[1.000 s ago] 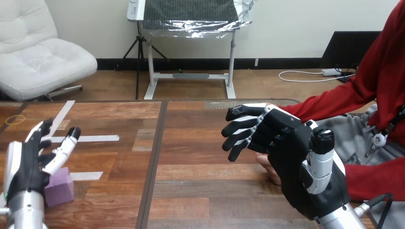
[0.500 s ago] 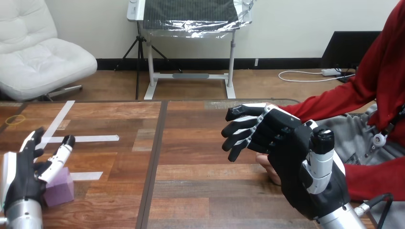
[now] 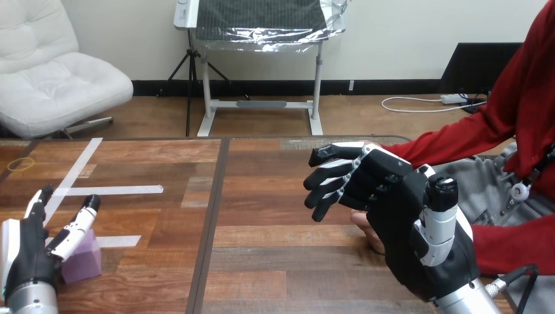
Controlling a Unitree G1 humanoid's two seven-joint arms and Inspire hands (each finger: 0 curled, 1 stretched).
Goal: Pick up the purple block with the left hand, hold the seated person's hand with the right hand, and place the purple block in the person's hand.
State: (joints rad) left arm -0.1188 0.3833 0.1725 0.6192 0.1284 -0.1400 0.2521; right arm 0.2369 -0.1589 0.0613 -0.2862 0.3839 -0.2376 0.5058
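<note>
Head view: purple block (image 3: 84,260) on table (image 3: 275,261)

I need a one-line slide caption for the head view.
Left hand open at the purple block on the table; right hand in front of the person's hand.

Brightness: even, bright indoor light across the whole table (image 3: 281,261).
Source: diffuse, from above; no single lamp can be told.
Glare: a pale sheen along the table's far edge, strongest toward its far left corner; soft highlights on the white shells of the right hand (image 3: 406,222).
Shadows: weak and soft-edged; the person's hand (image 3: 362,221) lies in shade under the right hand.
</note>
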